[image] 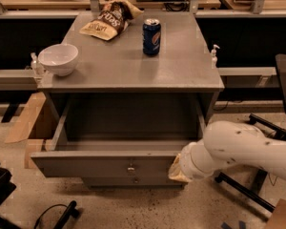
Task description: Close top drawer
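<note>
Starting left of our claw (176,170), we see the top drawer (86,166) pulled well out of the desk (128,67), a deep grey box with one small knob (131,168) centred on its front. Our claw meets that front's right end; apart or together, we cannot tell. Our white arm (243,147) reaches in low from its right.

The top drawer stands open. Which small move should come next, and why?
Probably a straight push toward the cabinet. The top drawer is pulled far out, and the gripper is at the right end of its front panel, right of the knob, so pushing there should slide it in.
</note>
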Available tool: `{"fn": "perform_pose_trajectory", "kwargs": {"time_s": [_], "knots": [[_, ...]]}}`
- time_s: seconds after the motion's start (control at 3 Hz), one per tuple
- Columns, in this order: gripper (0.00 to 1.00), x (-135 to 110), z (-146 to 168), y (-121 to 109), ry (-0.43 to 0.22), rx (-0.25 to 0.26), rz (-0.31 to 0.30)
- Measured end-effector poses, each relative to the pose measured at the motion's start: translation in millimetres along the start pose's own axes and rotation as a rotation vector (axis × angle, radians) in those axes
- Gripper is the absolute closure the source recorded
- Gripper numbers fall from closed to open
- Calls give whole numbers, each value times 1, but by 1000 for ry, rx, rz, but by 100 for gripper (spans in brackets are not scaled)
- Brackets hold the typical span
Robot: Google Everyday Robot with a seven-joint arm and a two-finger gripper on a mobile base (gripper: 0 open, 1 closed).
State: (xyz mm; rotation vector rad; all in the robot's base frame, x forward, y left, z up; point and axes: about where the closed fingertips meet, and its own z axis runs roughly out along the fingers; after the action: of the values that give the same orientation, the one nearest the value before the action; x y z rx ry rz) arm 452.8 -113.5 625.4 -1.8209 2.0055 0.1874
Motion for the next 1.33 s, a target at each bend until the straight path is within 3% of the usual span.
{"fn": "perform_pose_trajectory", "kwargs": {"time_s": [0.33,0.67,1.33], "knots": [[100,-5,1,-8,14,-1,-9],[100,-15,3,-33,70,-1,-28],[100,-16,7,-37,55,-6,-36]]}}
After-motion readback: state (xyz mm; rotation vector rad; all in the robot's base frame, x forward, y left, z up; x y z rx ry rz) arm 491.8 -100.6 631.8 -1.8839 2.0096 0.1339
